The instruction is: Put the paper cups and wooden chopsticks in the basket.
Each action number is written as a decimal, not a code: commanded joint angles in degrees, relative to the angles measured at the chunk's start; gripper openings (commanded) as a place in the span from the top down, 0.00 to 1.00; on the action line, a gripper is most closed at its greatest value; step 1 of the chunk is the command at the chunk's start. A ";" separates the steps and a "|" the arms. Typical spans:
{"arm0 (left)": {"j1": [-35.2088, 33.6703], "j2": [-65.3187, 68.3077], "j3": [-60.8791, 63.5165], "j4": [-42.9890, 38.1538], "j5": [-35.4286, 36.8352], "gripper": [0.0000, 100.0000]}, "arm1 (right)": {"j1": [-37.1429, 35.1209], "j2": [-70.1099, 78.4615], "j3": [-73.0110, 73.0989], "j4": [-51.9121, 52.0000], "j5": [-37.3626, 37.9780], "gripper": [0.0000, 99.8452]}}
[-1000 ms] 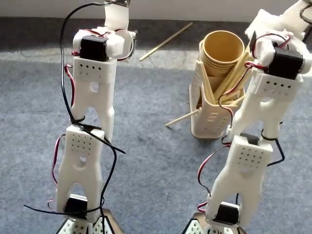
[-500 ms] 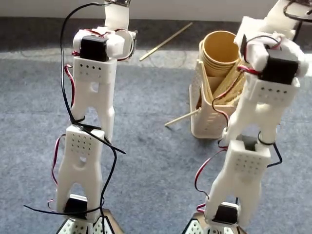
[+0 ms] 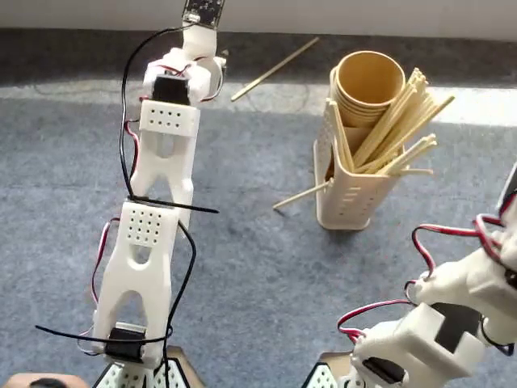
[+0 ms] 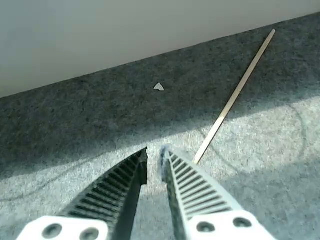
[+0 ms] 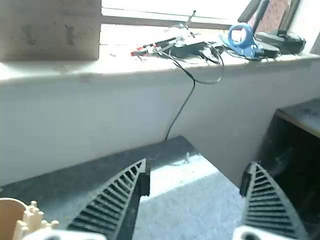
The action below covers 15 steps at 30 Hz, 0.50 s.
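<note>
So the right arm was parked over the basket a second ago and has now folded back to about 5 o'clock. The right tool is spread wide with nothing in it, so I'd say that drop-off is done. The paper cups sit stacked in the basket at 2 o'clock, with a bundle of chopsticks fanned out beside them. The left arm has come down a bit, and the left tool is pressed nearly together, holding nothing, just short of the loose chopstick on the table. My guess is that's the next pickup. A second chopstick pokes out at the basket's 9 o'clock side, and I can't tell if it's stuck through the wall or just lying against it. The right arm is cut off by the frame edge, and the cups are too nested to count.
</note>
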 commanded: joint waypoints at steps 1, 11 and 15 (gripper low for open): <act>1.19 2.86 -2.33 -10.90 -0.44 0.91 | 2.42 -0.22 17.45 0.75 3.96 0.71; 6.73 16.04 -2.33 -26.29 -0.62 0.91 | 0.48 -0.22 47.34 -2.24 7.30 0.71; 7.60 20.26 -2.33 -30.15 -0.70 0.91 | -0.84 -0.22 53.05 -5.23 7.30 0.71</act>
